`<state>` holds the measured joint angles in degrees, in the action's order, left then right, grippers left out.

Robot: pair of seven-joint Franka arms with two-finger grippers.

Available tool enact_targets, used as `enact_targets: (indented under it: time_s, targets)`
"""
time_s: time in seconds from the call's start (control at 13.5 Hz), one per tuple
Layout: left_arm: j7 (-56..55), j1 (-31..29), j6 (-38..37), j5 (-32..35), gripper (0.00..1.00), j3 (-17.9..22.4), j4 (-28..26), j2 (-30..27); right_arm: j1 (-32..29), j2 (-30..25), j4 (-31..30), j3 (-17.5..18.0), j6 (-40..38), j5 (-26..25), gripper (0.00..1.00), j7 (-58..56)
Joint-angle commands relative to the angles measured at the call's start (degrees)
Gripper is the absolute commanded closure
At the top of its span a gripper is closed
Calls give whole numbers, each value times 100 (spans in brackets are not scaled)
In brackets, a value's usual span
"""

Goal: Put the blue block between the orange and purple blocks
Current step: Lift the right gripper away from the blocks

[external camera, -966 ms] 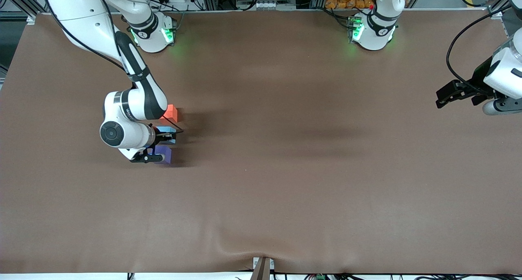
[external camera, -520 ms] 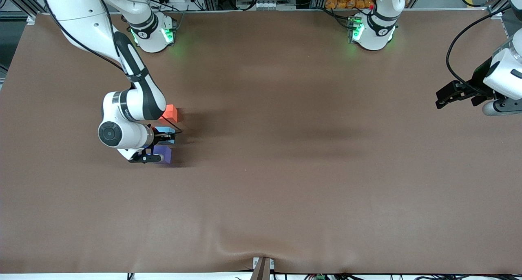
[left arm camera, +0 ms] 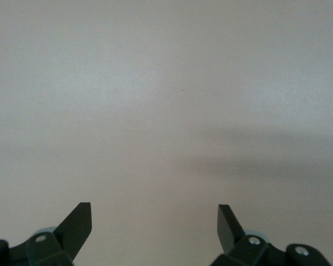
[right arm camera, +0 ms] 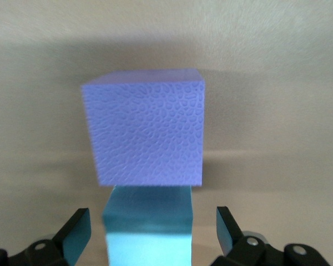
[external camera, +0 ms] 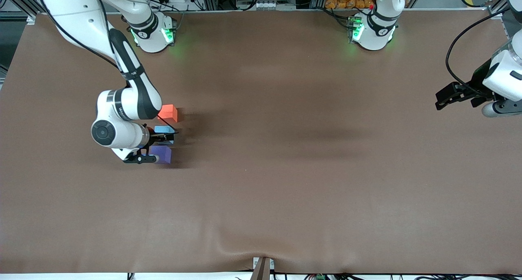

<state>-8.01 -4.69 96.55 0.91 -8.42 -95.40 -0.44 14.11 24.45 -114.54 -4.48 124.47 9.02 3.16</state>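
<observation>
Between the orange block (external camera: 168, 113) and pebble-textured purple block (right arm camera: 144, 127) sits the blue block (right arm camera: 149, 227), at the purple's twelve o'clock; only the right wrist view shows the right gripper (right arm camera: 150, 235) with fingers spread, gripping nothing. The left gripper (left arm camera: 154, 228) waits, fingers apart and empty, over bare counter (external camera: 310, 170).

Front view, left-centre of frame: three cubes in a short column on the tabletop (external camera: 285, 182). Orange block (external camera: 168, 112) uppermost, blue block (external camera: 164, 130) just beneath it, purple block (external camera: 160, 154) lowest (nearest the camera). Blue sits between the other two, close to both; contact cannot be told. Right gripper (external camera: 162, 138) is low over the blue block. Left gripper (external camera: 442, 100) waits over the tabletop at the frame's right edge, well apart.
</observation>
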Motion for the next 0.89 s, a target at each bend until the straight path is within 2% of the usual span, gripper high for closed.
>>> enact_targets:
  time_s: [0.0,0.45,0.52,0.67,0.82]
  targets:
    - [36,-67,56,-99,0,-54,-31,0,-197,-711,-52,18,-404,-41,0,71]
    - [36,-76,83,-91,0,-46,-5,44,-1083,-2205,98,0,-1090,-85,0,19]
    - [36,-84,74,-91,0,-46,-14,27,-1198,-2382,168,0,-1353,-250,0,-8]
    - [45,-85,13,-91,0,-46,-14,-17,-1243,-2437,1024,-9,-2369,-812,0,-52]
    - [45,-85,-40,-91,0,-46,13,-79,-1287,-2410,1966,9,-3259,-902,0,-61]
